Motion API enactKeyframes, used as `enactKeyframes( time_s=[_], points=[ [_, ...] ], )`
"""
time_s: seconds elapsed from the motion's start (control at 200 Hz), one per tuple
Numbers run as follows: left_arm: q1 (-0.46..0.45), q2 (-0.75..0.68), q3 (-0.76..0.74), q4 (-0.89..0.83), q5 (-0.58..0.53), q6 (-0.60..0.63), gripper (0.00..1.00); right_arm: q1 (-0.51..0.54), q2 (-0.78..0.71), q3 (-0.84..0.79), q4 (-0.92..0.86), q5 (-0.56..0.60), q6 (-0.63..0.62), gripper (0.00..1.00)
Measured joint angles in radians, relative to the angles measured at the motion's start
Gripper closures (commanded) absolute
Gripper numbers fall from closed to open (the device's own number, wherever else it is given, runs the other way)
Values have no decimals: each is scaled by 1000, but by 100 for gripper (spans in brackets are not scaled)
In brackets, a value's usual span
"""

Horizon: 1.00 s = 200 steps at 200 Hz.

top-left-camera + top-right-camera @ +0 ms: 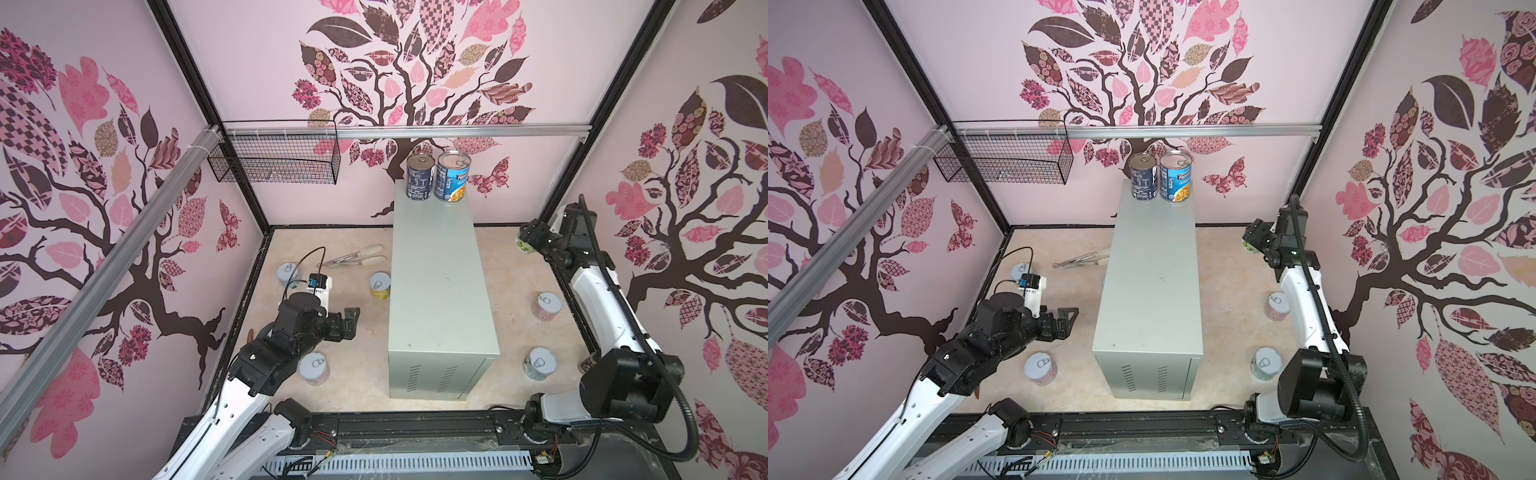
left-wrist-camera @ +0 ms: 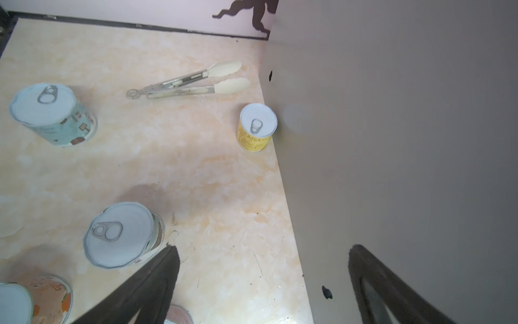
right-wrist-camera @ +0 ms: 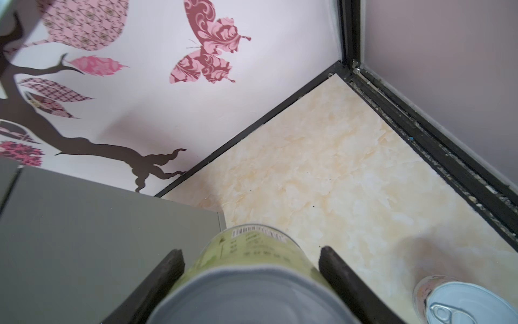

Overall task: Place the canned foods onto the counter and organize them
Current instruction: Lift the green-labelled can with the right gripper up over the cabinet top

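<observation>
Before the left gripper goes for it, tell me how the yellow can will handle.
The yellow can is likely rigid metal, so a firm squeeze should hold. Upright and short, it probably won't tip; knocked over, it could roll.

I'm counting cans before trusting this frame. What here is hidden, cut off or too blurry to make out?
Green-label can in the right tool: lid blurred and cut off by the right wrist view's edge; in both top views the wrist hides most of it.
Yellow can: in a top view the counter all but hides it.
Orange-label can: cut off by the left wrist view's edge.
Tall cans: label print too small to read.
</observation>
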Motion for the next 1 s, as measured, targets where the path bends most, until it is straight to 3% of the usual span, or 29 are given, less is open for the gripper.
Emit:
enactKeyframes(
  time_s=[0.355,0.665,1.0],
  points=[
    [0,35,148,-3,8,0,2,113,-34,276,-226,-76,-55,45],
    [0,26,174,-25,21,0,2,327,48,716,-481,-123,-155,45],
    [0,-27,173,-46,23,0,2,455,132,855,-664,-35,-221,44]
  ],
)
